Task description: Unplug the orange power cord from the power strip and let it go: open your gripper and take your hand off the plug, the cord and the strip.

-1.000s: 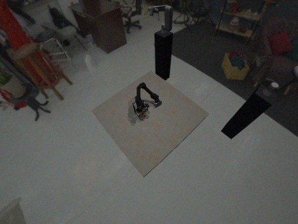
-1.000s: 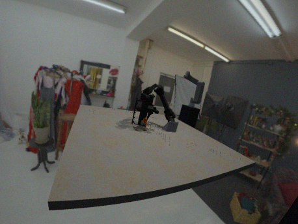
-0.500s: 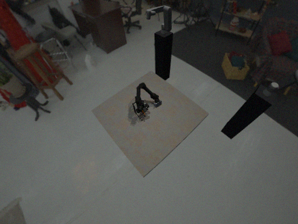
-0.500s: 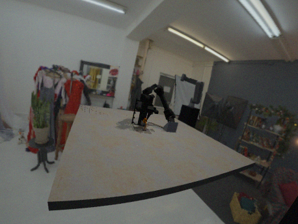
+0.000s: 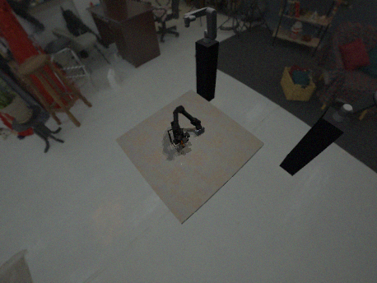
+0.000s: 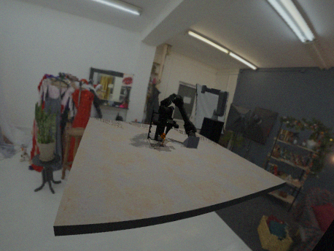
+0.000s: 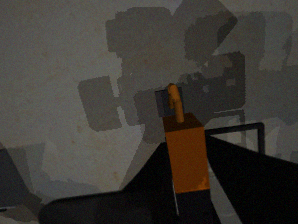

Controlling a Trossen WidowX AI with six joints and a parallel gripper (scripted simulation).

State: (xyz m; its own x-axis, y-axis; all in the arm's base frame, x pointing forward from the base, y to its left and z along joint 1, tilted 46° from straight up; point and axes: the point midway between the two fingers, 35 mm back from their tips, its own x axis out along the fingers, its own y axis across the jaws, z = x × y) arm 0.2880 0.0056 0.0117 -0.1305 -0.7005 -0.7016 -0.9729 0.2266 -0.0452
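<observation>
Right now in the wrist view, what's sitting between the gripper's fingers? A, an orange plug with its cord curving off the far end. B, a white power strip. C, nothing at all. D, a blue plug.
A: the wrist view shows the orange plug clamped in the gripper, with the orange cord curving away from its far end.
</observation>
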